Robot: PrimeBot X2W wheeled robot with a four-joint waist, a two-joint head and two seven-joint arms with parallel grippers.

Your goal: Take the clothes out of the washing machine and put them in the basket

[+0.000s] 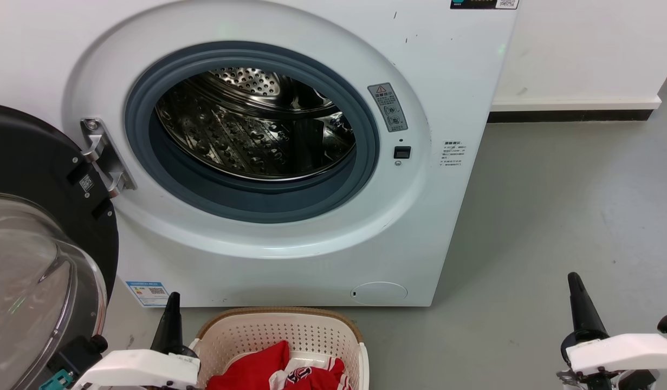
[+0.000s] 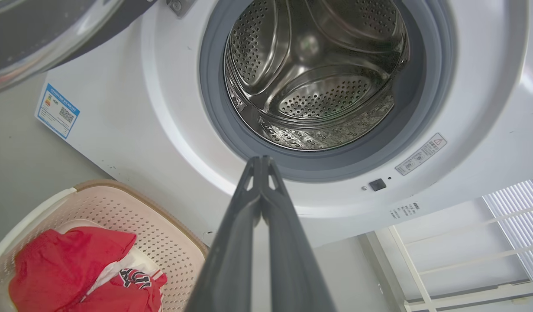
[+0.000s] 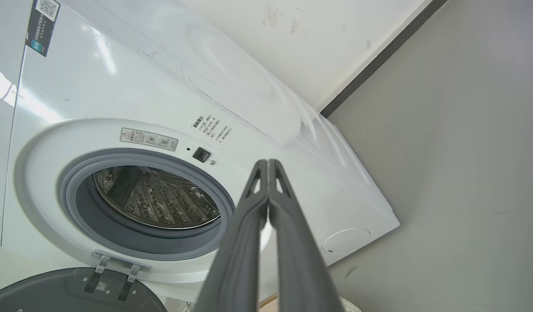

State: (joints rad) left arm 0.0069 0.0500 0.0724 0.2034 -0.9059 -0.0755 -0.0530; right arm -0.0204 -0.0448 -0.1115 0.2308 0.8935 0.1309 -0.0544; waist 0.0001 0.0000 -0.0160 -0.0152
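The white washing machine (image 1: 290, 238) stands with its door (image 1: 35, 254) swung open to the left; its steel drum (image 1: 257, 124) holds no fabric that I can see. Red clothes (image 1: 279, 374) lie in the cream basket (image 1: 279, 327) on the floor in front of the machine, one showing black-and-white lettering. In the left wrist view the clothes (image 2: 71, 268) sit in the basket (image 2: 162, 225) at lower left. My left gripper (image 1: 172, 297) hangs shut beside the basket's left rim, holding nothing. Over the bare floor at lower right my right gripper (image 1: 573, 277) is shut and empty.
Grey floor (image 1: 555, 216) stretches to the right of the machine up to a white wall with a dark skirting (image 1: 571, 115). The open glass door takes up the left side, close to my left arm.
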